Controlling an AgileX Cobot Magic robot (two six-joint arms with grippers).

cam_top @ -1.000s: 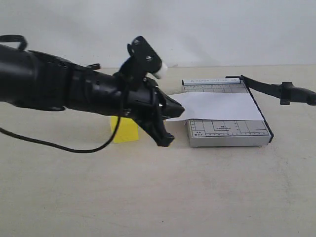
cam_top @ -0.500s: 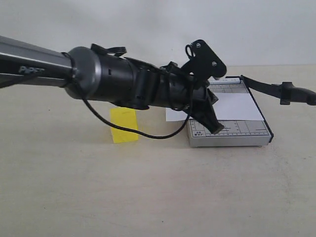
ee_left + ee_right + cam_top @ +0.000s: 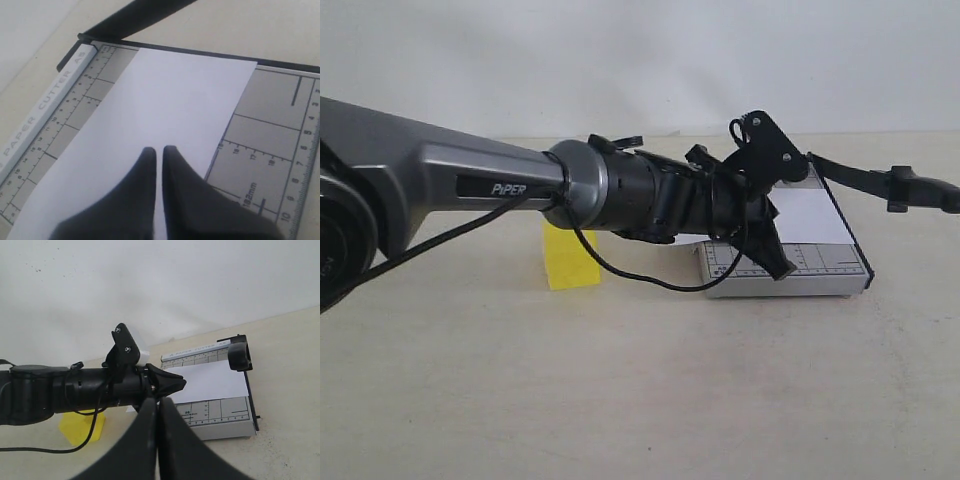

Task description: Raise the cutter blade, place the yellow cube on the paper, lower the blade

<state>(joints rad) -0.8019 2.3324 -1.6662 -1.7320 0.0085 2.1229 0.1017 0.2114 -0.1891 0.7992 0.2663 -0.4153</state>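
Left gripper [image 3: 159,150] now over flat paper [image 3: 185,95]

Plain white wall [image 3: 640,60], beige tabletop [image 3: 640,400], soft even light

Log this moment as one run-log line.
cutter blade: raised | yellow cube: on table, beside trimmer | left hand: shut, over paper | right hand: shut, empty
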